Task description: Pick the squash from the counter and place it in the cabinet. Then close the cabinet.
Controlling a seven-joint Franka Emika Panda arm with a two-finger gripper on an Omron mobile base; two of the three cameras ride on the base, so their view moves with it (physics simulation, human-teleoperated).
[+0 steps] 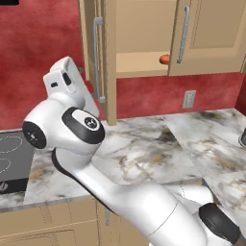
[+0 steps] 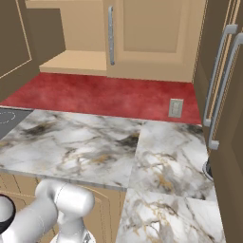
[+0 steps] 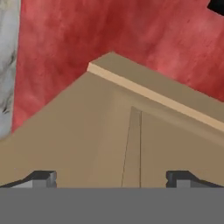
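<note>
The squash (image 1: 164, 59) is a small orange-red ball on the bottom shelf inside the cabinet (image 1: 139, 62), half hidden behind the edge of the shut right door (image 1: 206, 38). The left door (image 1: 104, 62) stands open, edge-on, with its silver handle (image 1: 97, 57) facing my arm. My white hand (image 1: 65, 80) is raised just left of that open door. In the hand view my gripper (image 3: 111, 180) is open, with nothing between the tips, close against the door's tan panel (image 3: 109, 131). The marble counter (image 1: 144, 149) lies below.
A black stovetop (image 1: 9, 158) sits at the counter's left end. A wall outlet (image 1: 189, 99) is on the red backsplash. A tall dark brown unit with long silver handles (image 2: 218, 80) stands at the right. A dark object (image 1: 242, 139) sits at the counter's right edge.
</note>
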